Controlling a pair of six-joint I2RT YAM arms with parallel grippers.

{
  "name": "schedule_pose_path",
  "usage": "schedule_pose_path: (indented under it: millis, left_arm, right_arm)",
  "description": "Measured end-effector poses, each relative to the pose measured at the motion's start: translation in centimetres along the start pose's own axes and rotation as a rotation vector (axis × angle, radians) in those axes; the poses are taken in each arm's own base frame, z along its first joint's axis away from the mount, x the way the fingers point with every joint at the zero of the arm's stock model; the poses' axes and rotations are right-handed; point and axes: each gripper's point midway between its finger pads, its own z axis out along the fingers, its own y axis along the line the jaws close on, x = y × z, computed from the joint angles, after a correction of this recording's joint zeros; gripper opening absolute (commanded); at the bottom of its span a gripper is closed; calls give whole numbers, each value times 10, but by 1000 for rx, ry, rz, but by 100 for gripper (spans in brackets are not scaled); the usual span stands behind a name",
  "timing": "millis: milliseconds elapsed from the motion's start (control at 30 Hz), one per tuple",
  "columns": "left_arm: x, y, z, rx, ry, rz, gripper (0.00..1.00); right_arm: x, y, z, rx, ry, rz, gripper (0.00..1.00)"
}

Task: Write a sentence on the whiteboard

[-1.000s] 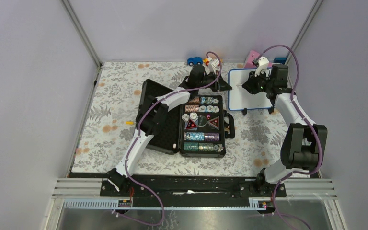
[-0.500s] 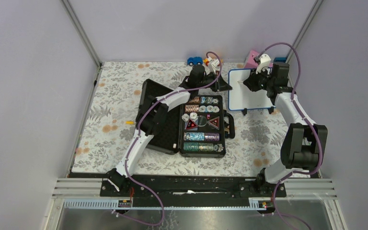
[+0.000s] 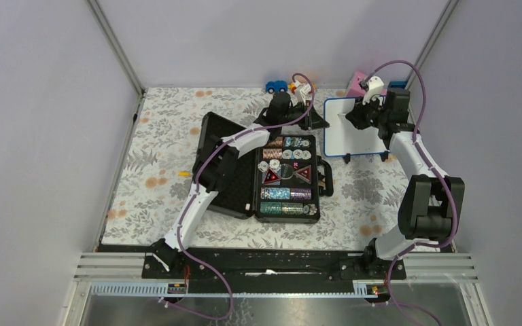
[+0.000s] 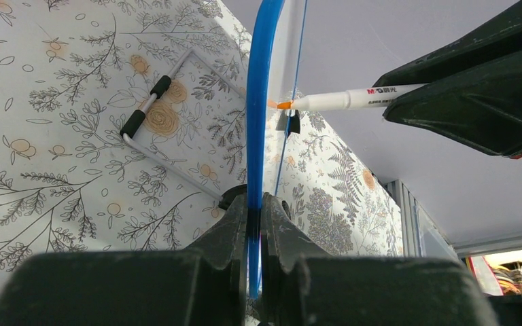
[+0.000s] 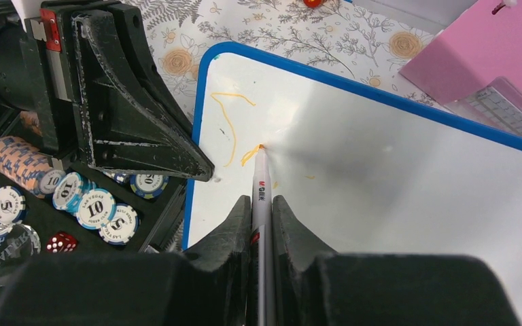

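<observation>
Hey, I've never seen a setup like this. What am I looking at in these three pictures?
These are two robot arms bolted to the near edge of a table. One picture looks down on both from above and behind. The other two come from small cameras on each wrist, so you see that arm's own fingers up close.

The left arm's fingers pinch the blue frame of a small whiteboard. The right arm's fingers grip a marker, its orange tip on the board beside a few yellow-orange strokes.

Also on the flowered surface are an open black case holding poker chips, a pink wedge and a blue toy car.
</observation>
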Motion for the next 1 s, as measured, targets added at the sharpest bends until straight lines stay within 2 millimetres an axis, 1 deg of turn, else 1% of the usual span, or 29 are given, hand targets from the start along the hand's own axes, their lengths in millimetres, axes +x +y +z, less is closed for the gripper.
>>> schedule_pose_path:
  millis: [433,1000]
  left_arm:
    - [0,1,0,-4,0,-5,0]
    - [0,1,0,-4,1,-6,0]
  right_arm:
    - [11,-2,-4,25,15,-43,0]
    - [28,2,-9,20,57,-39,0]
